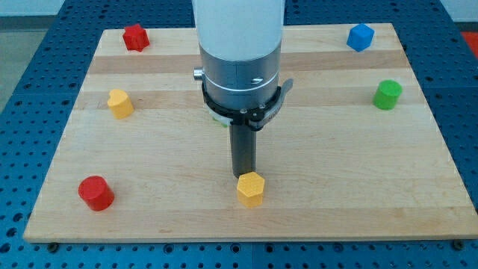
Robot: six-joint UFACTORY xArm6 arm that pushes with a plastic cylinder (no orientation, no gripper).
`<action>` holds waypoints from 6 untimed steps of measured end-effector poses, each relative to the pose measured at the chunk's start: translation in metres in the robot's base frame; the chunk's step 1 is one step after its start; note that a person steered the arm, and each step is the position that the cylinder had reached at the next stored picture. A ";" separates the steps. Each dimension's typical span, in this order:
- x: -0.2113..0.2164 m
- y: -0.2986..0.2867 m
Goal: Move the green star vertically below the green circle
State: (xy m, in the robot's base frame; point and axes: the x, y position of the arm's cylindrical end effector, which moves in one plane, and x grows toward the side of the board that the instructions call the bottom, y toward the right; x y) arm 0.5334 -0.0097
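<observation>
The green circle is a short cylinder near the board's right edge. Of the green star, only a thin pale-green sliver shows, under the left side of the arm's metal collar; the arm hides the rest. The dark rod comes down from the collar, and my tip is at the lower middle of the board. It sits just above the yellow hexagon in the view, touching it or nearly so. The tip is below and slightly right of the green sliver, and far left of the green circle.
A red star lies at the top left and a blue block at the top right. A yellow block is at the left and a red cylinder at the bottom left. The wooden board rests on a blue perforated table.
</observation>
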 end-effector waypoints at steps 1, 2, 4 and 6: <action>-0.009 -0.016; -0.008 -0.039; 0.033 -0.054; 0.033 -0.046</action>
State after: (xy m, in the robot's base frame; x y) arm 0.5665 -0.0554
